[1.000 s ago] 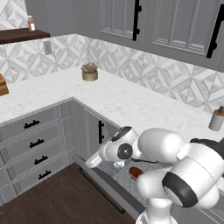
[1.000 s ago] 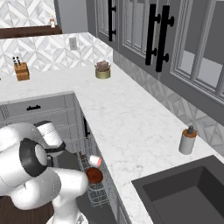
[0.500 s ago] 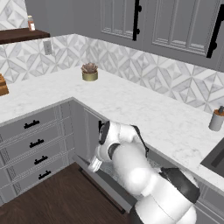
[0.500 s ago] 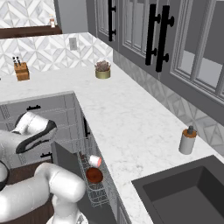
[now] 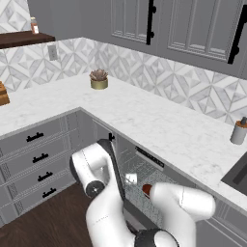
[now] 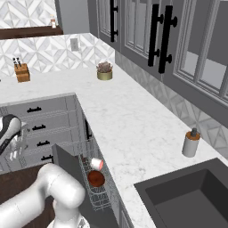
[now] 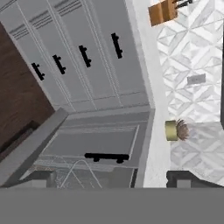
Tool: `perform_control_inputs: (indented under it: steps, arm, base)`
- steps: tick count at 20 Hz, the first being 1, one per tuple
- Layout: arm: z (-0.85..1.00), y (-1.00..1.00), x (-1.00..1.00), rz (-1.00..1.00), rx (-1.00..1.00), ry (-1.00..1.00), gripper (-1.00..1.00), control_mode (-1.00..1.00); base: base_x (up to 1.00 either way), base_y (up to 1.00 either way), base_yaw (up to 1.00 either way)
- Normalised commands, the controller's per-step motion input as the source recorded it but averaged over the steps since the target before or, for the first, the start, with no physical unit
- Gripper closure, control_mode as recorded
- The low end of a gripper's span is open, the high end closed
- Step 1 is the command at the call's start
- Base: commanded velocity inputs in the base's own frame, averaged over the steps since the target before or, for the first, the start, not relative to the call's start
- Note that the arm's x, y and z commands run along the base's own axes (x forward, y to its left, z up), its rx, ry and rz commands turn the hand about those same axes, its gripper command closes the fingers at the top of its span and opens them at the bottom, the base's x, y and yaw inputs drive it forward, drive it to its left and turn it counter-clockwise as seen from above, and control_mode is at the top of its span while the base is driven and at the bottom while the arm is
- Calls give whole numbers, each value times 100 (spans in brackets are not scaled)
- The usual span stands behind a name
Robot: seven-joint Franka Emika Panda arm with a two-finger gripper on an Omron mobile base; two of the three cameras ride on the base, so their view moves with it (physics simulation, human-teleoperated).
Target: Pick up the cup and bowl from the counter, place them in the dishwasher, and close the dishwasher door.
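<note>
Dishwasher door (image 6: pixel 66 161) was the only item left at this pt, judging by how things lay. My fingers (image 7: pixel 188 177) were spread wide, nothing between them, not touching anything; gripper (image 7: pixel 113 178) was off to the side of the machine, pointing back along the cabinet fronts. Just ahead of the tips in hand view: grey edge of the door running diagonally, some wire rack (image 6: pixel 101 199) behind it, then the narrow cabinet door w/ black bar handle (image 7: pixel 107 156). Further out were the drawer fronts (image 7: pixel 74 52), plant pot (image 7: pixel 174 130) on the counter (image 5: pixel 159 125), and knife block (image 7: pixel 162 11) at the far end.

Cup (image 6: pixel 96 163) was lying on its side in the rack, pink inside showing. Bowl (image 6: pixel 95 178) sat just beside it, same rack. Neither was on the counter, so pick + place looked done for both.

Dishwasher (image 5: pixel 149 158) wasn't shut: door stood away from the front, rack pulled out past the counter edge. Couldn't tell exact door angle. Remaining, as I read it: get under or behind the door edge and push it closed, rack in first.
</note>
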Motion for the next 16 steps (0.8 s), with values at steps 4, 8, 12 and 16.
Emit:
perform_control_inputs:
  steps: [4, 8, 12, 16]
  arm:
    - [-1, 80, -25, 27, -69, 0, -100, -100]
    - [-3, 54, -9, 28, -64, 2, -100, -100]
    - [-32, 39, 1, 32, -66, 19, -100, -100]
    - [-67, 32, 24, 30, -68, 39, -100, -100]
  base:
    - [0, 0, 0]
    - [0, 0, 0]
    - [0, 0, 0]
    - [0, 0, 0]
